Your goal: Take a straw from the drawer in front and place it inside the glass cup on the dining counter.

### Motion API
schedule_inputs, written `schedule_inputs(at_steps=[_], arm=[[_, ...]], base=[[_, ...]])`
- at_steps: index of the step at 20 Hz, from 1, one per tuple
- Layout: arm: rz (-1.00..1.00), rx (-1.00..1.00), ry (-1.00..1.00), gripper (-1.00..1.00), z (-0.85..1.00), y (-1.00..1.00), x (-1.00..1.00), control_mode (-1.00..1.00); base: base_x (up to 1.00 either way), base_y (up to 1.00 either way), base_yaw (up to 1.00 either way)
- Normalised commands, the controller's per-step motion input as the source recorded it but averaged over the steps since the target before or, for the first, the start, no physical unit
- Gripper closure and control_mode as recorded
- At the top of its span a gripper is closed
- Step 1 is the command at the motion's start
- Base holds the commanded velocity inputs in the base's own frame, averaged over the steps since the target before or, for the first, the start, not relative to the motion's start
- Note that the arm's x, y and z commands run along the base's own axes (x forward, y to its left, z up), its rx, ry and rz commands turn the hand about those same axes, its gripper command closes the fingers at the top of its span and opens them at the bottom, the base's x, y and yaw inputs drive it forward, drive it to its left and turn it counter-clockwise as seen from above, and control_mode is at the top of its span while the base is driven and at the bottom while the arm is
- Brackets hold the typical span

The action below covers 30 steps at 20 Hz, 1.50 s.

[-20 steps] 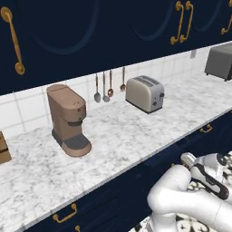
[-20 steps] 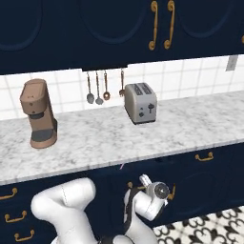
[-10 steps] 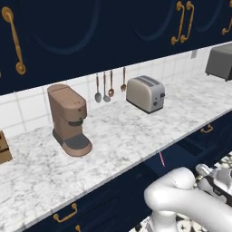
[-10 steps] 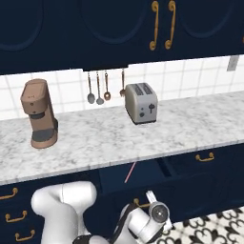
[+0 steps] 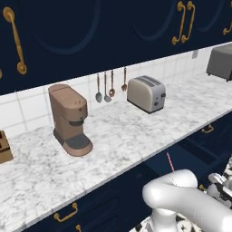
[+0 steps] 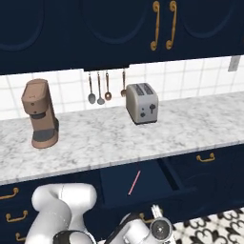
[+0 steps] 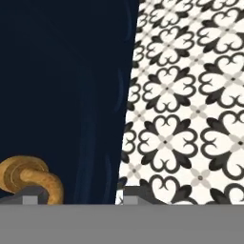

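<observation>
One straw (image 6: 134,182) lies in the open drawer (image 6: 143,183) | end effector (image 7: 78,195) fingers apart, straddling brass handle (image 7: 33,178), gripping nothing | patterned floor (image 7: 190,95) beside.

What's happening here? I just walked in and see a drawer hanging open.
A white robot arm is low in front of the navy cabinets, working at the drawer under the marbled worktop. The drawer is pulled out, and a pink straw lies loose on its floor, not yet picked up. In the hand view the gripper's fingertips sit right by the brass handle, with the drawer front beside the patterned floor. A coffee machine and a toaster stand on the worktop.
</observation>
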Motion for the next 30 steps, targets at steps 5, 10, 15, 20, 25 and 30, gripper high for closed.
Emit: schedule_inputs(at_steps=[5,10,15,20,25,30], arm=[[-0.08,0.0,0.5,1.0,0.0,-1.0,-1.0,-1.0],[-0.09,0.0,0.5,1.0,0.14,-0.91,-0.98,-1.0],[-0.01,0.0,0.47,-1.0,0.95,-0.26,-0.58,-1.0],[0.0,0.0,0.42,-1.0,1.0,-0.01,-0.03,-1.0],[0.0,-0.07,0.7,-1.0,1.0,0.0,0.08,-1.0],[0.01,-0.16,0.78,-1.0,1.0,0.11,0.42,-1.0]], base=[[0.0,0.0,0.0],[0.0,0.0,0.0],[0.0,0.0,0.0],[0.0,0.0,0.0],[0.0,0.0,0.0],[0.0,0.0,0.0]])
